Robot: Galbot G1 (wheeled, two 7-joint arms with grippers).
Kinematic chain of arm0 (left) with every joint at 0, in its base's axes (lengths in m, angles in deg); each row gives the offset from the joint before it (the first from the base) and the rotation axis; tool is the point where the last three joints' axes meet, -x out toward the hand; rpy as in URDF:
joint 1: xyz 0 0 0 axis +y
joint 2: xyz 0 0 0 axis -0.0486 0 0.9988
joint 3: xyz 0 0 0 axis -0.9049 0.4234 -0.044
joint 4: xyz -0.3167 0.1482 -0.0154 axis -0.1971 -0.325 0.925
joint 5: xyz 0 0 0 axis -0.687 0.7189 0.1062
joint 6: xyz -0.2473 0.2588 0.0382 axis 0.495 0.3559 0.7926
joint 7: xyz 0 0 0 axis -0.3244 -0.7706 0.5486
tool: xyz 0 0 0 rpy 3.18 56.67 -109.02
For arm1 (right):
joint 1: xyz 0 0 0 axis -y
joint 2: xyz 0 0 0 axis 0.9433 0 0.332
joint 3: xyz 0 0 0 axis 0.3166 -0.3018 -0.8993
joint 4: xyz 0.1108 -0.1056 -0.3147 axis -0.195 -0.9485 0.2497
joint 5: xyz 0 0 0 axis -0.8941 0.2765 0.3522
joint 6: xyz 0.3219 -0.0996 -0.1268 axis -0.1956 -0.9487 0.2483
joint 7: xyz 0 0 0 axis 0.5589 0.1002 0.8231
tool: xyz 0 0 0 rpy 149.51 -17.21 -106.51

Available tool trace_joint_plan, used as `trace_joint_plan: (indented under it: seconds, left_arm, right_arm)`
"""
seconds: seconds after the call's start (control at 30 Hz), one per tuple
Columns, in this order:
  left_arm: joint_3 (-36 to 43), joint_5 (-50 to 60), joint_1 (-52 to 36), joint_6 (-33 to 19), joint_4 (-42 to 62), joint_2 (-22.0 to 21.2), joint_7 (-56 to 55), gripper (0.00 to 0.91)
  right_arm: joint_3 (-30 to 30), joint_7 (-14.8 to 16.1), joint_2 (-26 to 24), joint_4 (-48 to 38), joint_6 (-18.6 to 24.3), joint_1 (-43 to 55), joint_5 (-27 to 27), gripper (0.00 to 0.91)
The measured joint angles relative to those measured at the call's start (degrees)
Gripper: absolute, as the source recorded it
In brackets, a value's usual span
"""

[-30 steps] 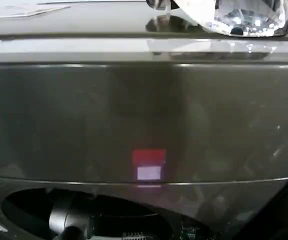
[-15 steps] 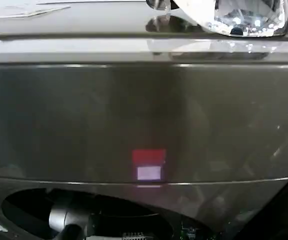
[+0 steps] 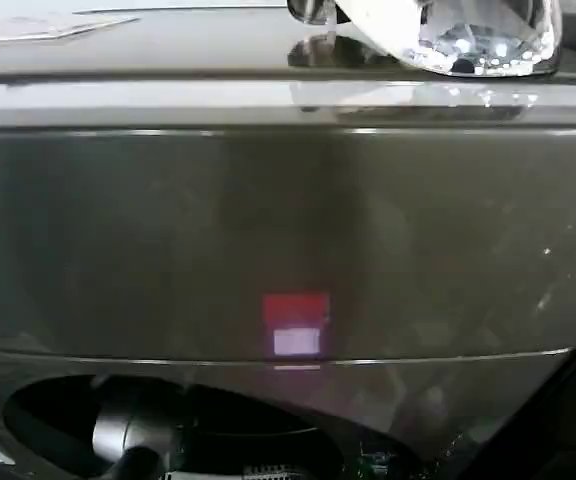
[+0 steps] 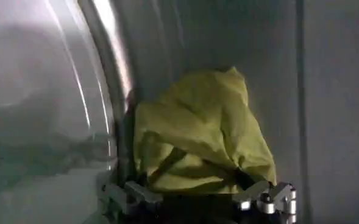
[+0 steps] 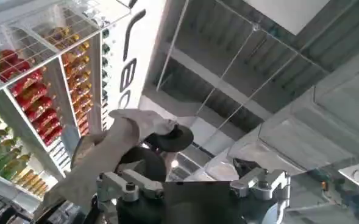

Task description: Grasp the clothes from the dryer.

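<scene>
The clothes, a small yellow-green bundle, lie against the grey wall inside the drum of the dryer. My left gripper is inside the drum, right at the bundle's near edge. It is open, with one finger on each side and the lower fold of fabric between them. In the head view my left arm reaches through the round porthole below the red-white light. My right gripper is held away from the dryer, pointing up at the ceiling, open with nothing in it.
A clear glass object rests on the dryer's top, at the right. The drum's shiny rim curves close beside the bundle. Shelves of colourful bottles and a cloth-covered arm part appear in the right wrist view.
My left arm has shifted slightly left within the porthole, and the head view has drifted a little. The dryer itself has not moved.
</scene>
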Motion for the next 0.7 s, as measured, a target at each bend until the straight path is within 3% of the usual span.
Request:
trace_joint_plan:
  seconds: [0.03, 0.1, 0.7]
  left_arm:
    - [0.0, -0.3, 0.11, 0.18, 0.05, 0.15, -0.05, 0.114]
    - [0.0, -0.91, 0.35, 0.29, 0.05, 0.39, -0.19, 0.0]
    - [0.02, -3.94, 1.85, -1.04, -1.85, 0.5, 2.32, 0.0]
  right_arm:
    - [0.02, 0.0, -0.06, -0.02, 0.0, -0.02, 0.0, 0.907]
    - [0.07, 0.01, -0.12, -0.09, 0.02, -0.12, -0.02, 0.907]
    - [0.77, 0.14, -0.25, -0.71, 0.51, -0.99, -0.32, 0.907]
